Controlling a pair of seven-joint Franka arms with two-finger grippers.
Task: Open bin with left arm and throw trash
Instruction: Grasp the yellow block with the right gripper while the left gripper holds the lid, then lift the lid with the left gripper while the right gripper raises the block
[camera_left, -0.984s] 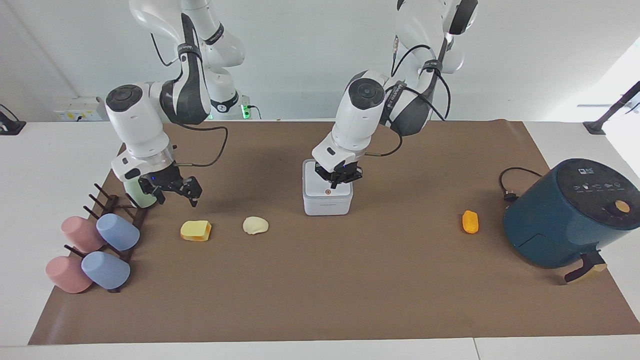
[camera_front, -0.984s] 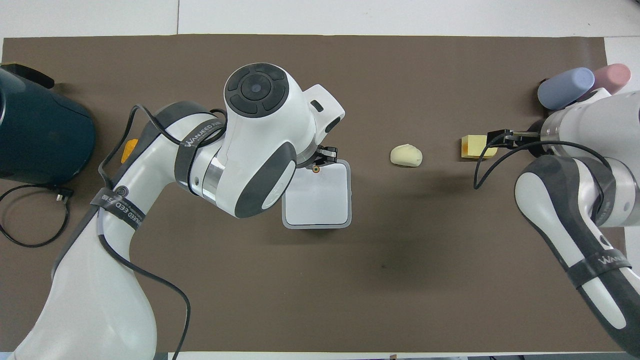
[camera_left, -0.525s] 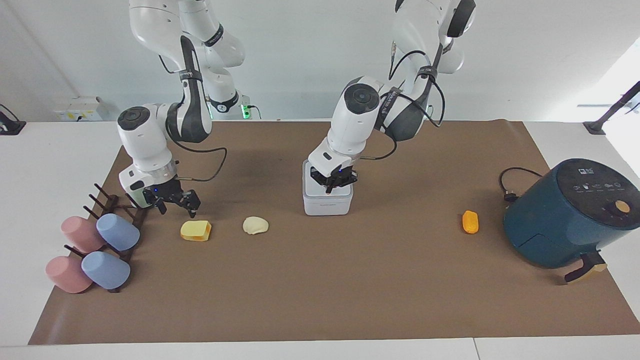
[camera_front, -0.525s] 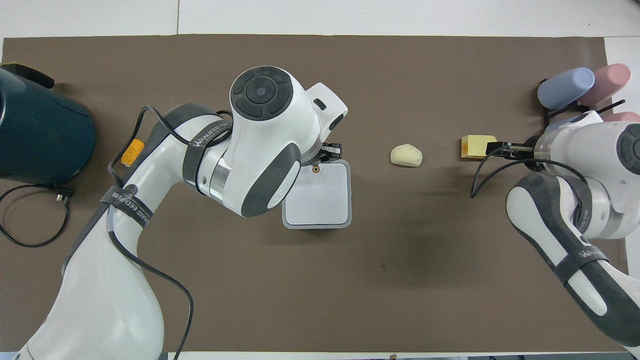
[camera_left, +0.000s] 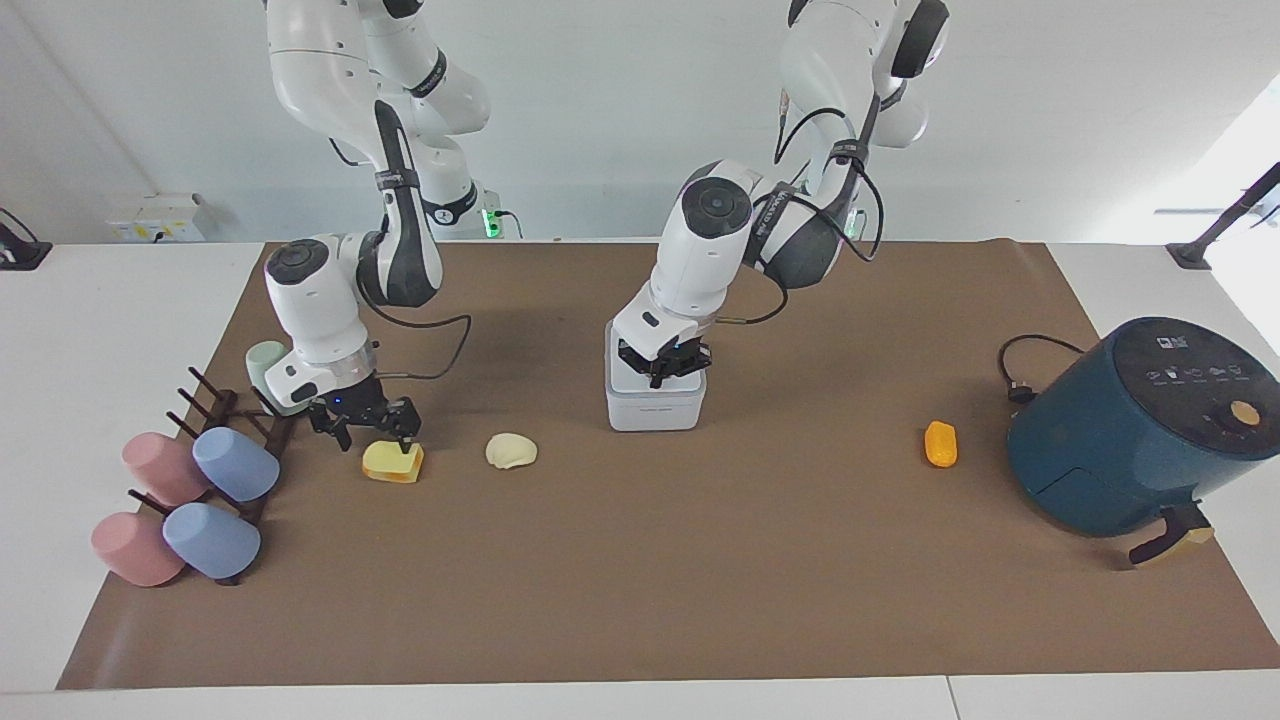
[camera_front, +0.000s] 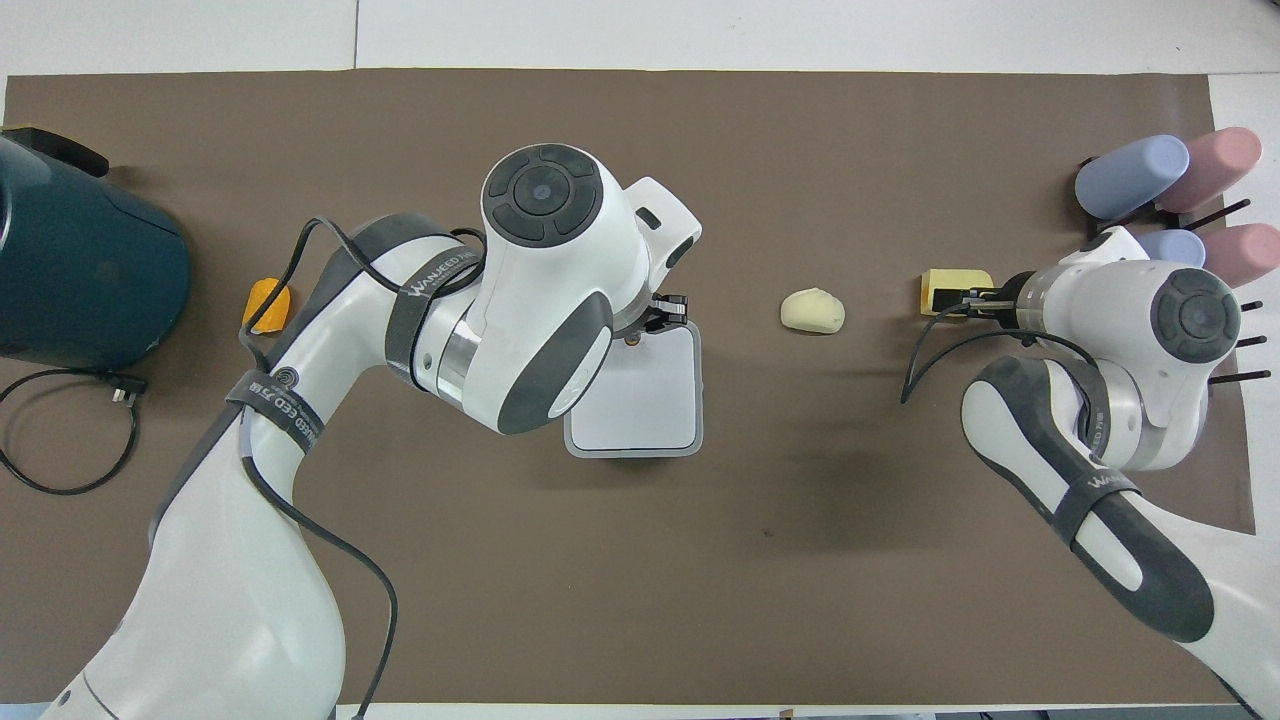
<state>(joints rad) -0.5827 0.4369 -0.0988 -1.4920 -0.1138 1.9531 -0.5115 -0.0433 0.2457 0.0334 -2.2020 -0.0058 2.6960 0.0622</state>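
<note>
The bin (camera_left: 655, 405) is a white cube in the middle of the mat with its lid down; it also shows in the overhead view (camera_front: 640, 395). My left gripper (camera_left: 662, 372) is shut, its tips down on the lid's edge farthest from the robots, at the orange dot; it also shows in the overhead view (camera_front: 662, 318). My right gripper (camera_left: 372, 437) is open and low over the yellow wedge (camera_left: 392, 463), its fingers about the wedge's top. The cream lump (camera_left: 511, 450) lies between wedge and bin. The orange oblong (camera_left: 940, 443) lies toward the left arm's end.
A dark-teal air fryer (camera_left: 1135, 430) with its cord stands at the left arm's end. A rack of pink and blue cups (camera_left: 190, 495) lies at the right arm's end, a pale green cup (camera_left: 264, 358) beside it.
My right gripper has come down to the yellow wedge. My left gripper has sunk a little onto the bin lid's edge. The lid stays down.
</note>
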